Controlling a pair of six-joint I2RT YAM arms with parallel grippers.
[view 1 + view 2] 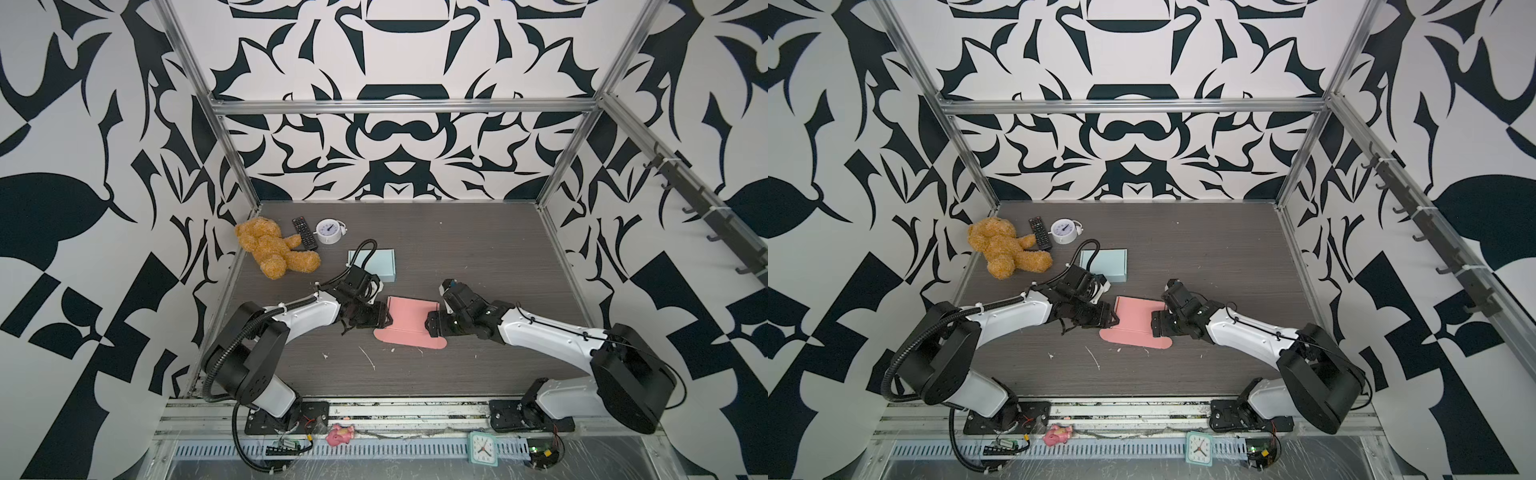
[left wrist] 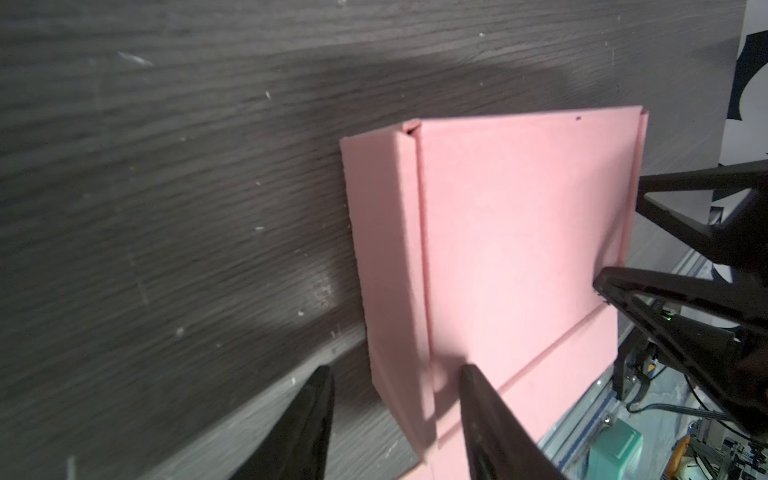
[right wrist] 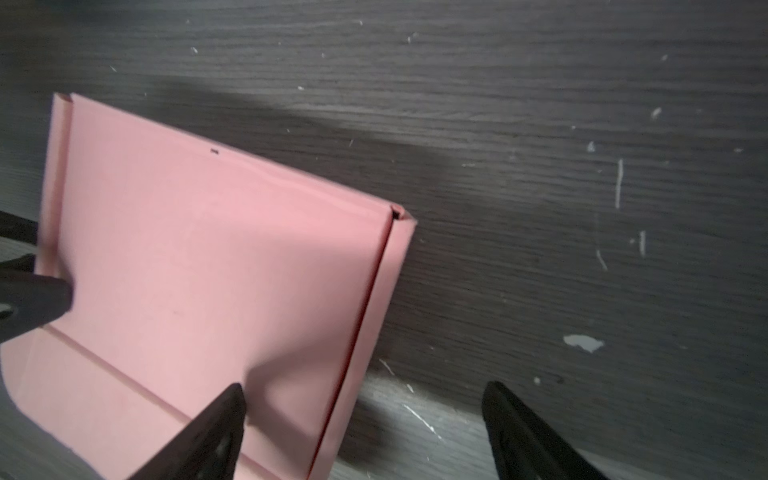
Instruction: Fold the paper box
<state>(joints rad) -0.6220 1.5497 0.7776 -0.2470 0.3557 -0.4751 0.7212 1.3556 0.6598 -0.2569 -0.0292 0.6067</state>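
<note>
Your pink box [image 1: 409, 316] lies near the middle of the worktop [image 1: 478, 257], somewhat toward the front, between the two tools; it is partly folded, both short side walls standing up and the front flap [image 1: 409, 340] flat on the wood, its rounded corners toward the front edge. Your left tool [image 1: 387, 319] is open and straddles the left wall; in the left wrist view one finger [image 2: 307, 424] sits outside over bare wood and the other finger [image 2: 490, 424] inside over the pink panel; a gap shows on each side of the wall, so nothing is pinched. Your right tool [image 1: 430, 323] is spread wide across the right wall in the same way; one finger [image 3: 216, 428] is over the panel and the other finger [image 3: 523, 436] well outside over the wood; it grips nothing. The box's back edge stands free of both tools. A blue box [image 1: 380, 266] lies just behind your left wrist, near the pink box's back left corner but apart from it; the teddy [image 1: 274, 249], remote [image 1: 303, 232] and clock [image 1: 329, 231] sit farther off toward the back left corner. Behind and to the right of the pink box, bare wood runs to the back wall and the right frame; in front, a strip of wood with white flecks [image 1: 368, 357] reaches the front edge.
</note>
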